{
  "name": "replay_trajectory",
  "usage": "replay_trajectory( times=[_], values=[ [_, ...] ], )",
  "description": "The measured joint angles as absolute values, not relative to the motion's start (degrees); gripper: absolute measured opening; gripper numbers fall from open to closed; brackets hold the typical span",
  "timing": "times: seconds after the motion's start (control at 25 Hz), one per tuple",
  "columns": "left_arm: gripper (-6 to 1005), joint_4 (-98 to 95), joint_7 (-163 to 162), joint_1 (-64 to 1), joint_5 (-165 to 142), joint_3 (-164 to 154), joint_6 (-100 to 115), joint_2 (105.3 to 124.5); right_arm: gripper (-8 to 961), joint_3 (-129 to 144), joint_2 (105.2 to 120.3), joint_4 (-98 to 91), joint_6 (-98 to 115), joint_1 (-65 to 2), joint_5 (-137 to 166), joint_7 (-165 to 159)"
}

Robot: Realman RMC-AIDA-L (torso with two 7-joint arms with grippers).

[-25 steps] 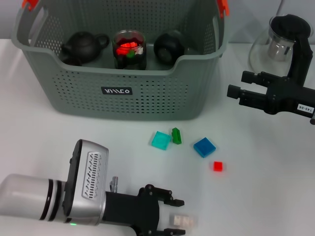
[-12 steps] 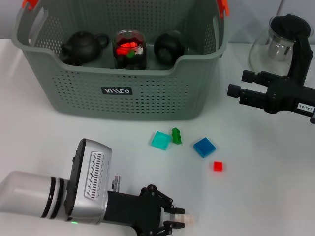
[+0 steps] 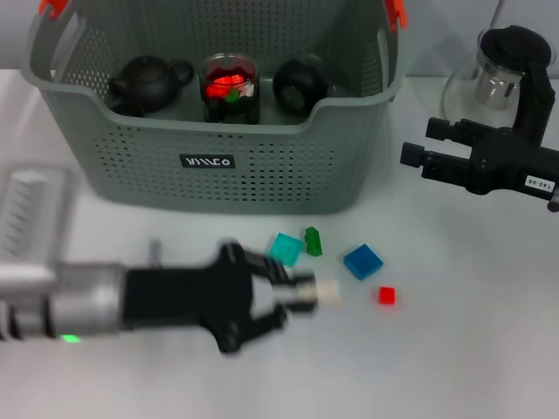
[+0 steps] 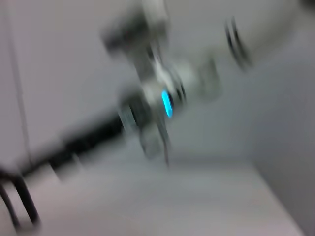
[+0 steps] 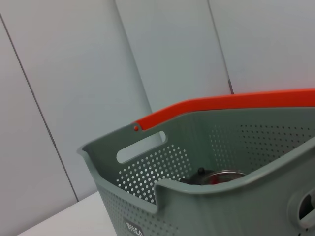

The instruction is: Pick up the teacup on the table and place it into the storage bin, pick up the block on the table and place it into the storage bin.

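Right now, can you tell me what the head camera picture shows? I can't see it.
The left pincer holds a small pale block above the white table, near the grey storage bin. Teal, green, blue and red blocks lie nearby. The right pincer hangs beside a glass pitcher.

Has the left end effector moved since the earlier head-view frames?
Yes. The left end effector, shut on a white block, has risen from the table's near edge toward the storage bin, now beside the cyan block.
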State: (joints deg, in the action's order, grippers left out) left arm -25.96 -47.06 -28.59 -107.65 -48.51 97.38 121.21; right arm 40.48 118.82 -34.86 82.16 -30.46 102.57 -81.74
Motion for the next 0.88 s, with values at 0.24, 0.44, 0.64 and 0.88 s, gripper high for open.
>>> replay_trajectory(
  times=[0.24,0.44,0.64,0.88],
  values=[
    [233,-25.66,-53.49,-32.11,-102.27,-28.64,112.72,119.20,804,40.52,118.94,-34.90,82.18,-30.66,102.57,-81.58],
    [245,-33.02,-65.64,-37.29,-93.15,-24.98,109.76,118.73,803,40.59,119.08,-34.90,82.39,-30.77,102.56,-81.45],
    [256,-42.85,-81.55,-43.43,-94.98,-29.48,93.37,116.80,803,40.60,119.15,-34.91,82.73,-30.61,102.62,-81.64],
    [270,-50.63,-106.90,-50.26,-114.35,-50.25,71.34,110.62,802,40.61,119.17,-34.92,82.87,-30.25,102.65,-81.65]
  ],
)
